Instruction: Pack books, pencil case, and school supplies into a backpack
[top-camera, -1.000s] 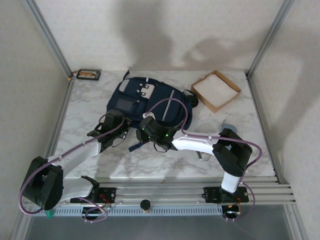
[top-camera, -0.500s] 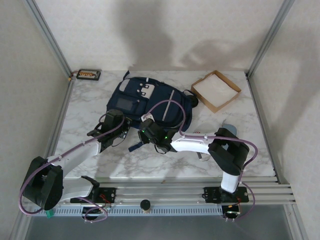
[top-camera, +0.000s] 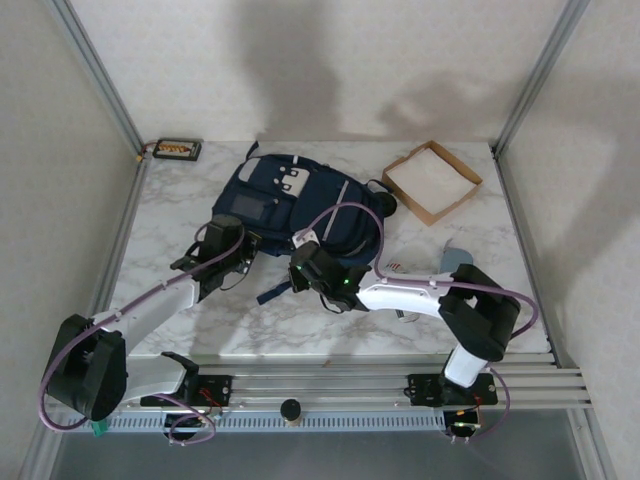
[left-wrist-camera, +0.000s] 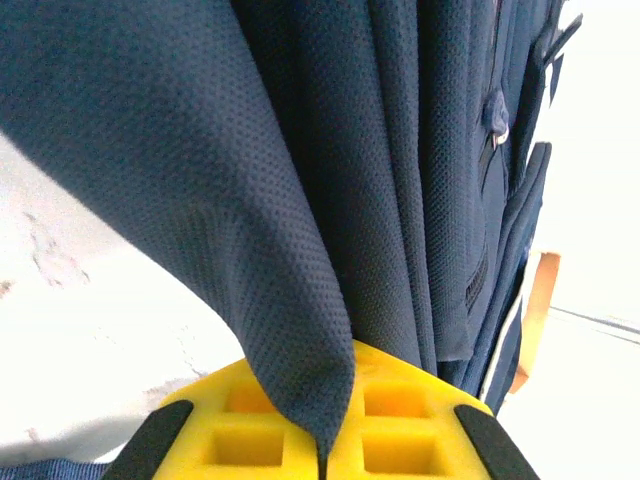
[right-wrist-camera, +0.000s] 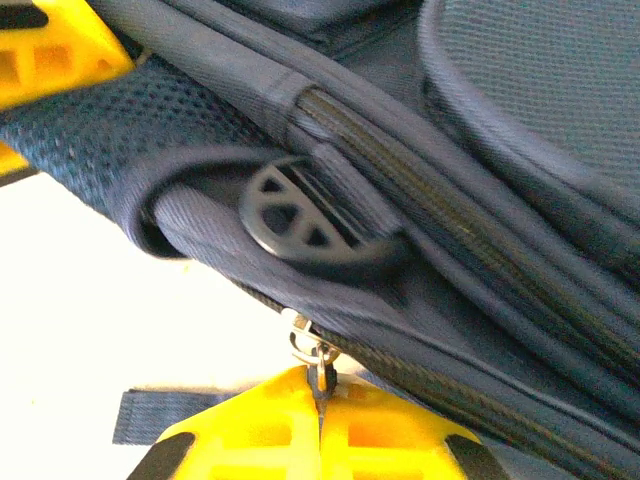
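I see left end effector (left-wrist-camera: 320, 455) clenched on backpack (top-camera: 272, 192) fabric | right end effector (right-wrist-camera: 320, 402) pinching zipper pull (right-wrist-camera: 313, 347) | backpack at 12 o'clock

Backpack (top-camera: 290, 200), cardboard tray (top-camera: 452, 205) on marble table (top-camera: 170, 205)

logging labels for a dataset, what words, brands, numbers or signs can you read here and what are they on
No text can be read anywhere.
On the backpack, the white-grey patches: any marks too small to read.
The small dark item at the far left table corner: orange marks, too blurred to read.
The cardboard tray: no print seen.
The buckle and zipper pull: no lettering.
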